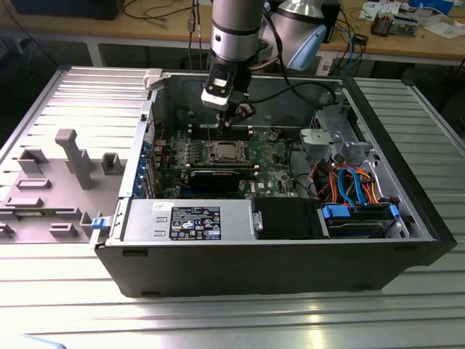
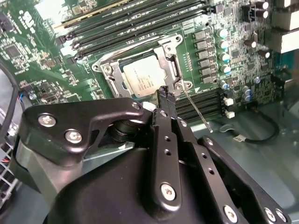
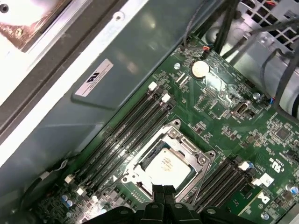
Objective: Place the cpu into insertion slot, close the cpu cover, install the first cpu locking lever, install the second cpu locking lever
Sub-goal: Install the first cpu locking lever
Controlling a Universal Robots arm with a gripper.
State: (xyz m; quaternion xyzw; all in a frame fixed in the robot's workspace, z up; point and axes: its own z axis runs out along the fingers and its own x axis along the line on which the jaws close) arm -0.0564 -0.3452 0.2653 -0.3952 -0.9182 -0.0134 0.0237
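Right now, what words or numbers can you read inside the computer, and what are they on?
None can be read well enough to quote.
Power supply label: print too small to read.
Case sticker: a dark mark and lines of print, blurred.
Cpu top: faint print, too blurred.
Board: white markings, too blurred.

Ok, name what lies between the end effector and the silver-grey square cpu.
In the second wrist view, just one side of the thin silver cpu cover frame.
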